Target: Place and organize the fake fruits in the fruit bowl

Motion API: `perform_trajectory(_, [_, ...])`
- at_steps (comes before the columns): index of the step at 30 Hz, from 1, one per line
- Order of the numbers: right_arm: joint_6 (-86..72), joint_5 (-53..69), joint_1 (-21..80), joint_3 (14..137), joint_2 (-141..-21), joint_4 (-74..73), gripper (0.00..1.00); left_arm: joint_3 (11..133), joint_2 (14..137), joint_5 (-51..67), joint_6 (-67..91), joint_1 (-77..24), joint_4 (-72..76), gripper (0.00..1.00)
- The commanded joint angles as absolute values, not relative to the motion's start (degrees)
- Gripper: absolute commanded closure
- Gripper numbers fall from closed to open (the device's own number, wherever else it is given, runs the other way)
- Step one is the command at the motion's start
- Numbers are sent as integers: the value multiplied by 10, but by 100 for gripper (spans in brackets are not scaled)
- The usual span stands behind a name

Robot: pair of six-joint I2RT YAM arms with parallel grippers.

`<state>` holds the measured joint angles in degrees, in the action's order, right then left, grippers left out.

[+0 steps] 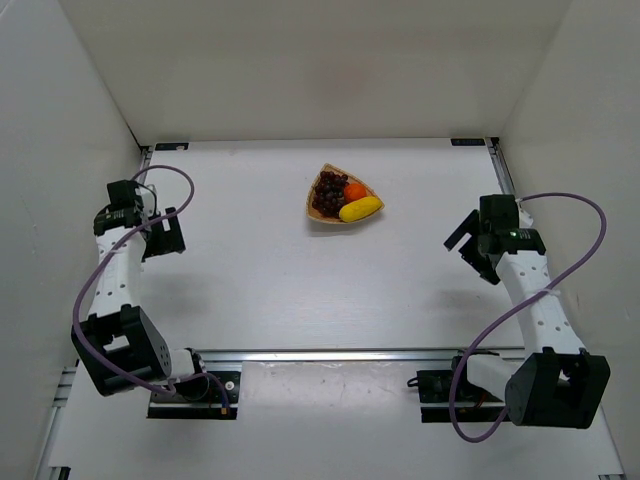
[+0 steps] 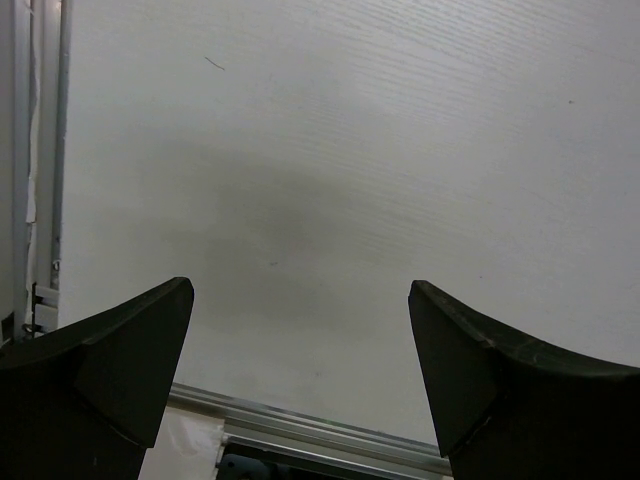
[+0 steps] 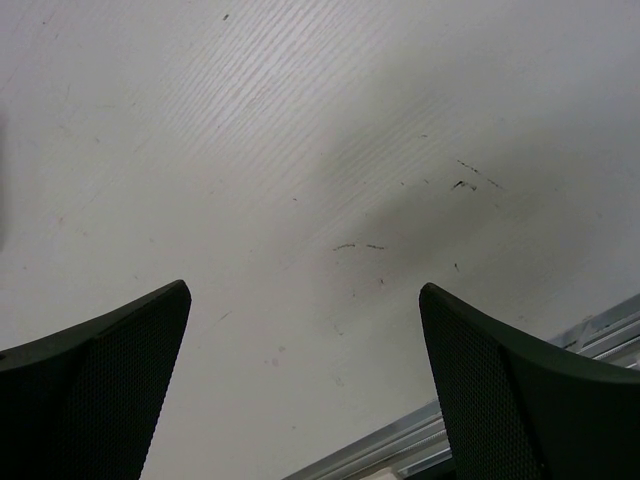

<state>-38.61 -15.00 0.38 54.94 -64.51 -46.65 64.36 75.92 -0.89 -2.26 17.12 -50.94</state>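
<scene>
Grapes (image 1: 328,192), orange (image 1: 354,190) and lemon (image 1: 361,209) all sit in the fruit bowl (image 1: 311,208), upper centre of the top view. I judge the task done, which is why left gripper (image 2: 300,288) and right gripper (image 3: 305,289) hang at the frame sides, jaws apart and empty.

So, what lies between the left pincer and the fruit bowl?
Nothing. The top external view shows only bare white table from the left pincer to the fruit bowl.
</scene>
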Motion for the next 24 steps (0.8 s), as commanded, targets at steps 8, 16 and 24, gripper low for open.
perform_trajectory(8, [-388,-141,2,533,-621,-473,1,641,721,-18,9,175,-471,0])
perform_trajectory(16, [-388,-135,2,512,-615,-473,1,629,702,-29,9,175,-471,0])
perform_trajectory(24, [-388,-135,2,512,-615,-473,1,629,686,-10,2,175,-476,0])
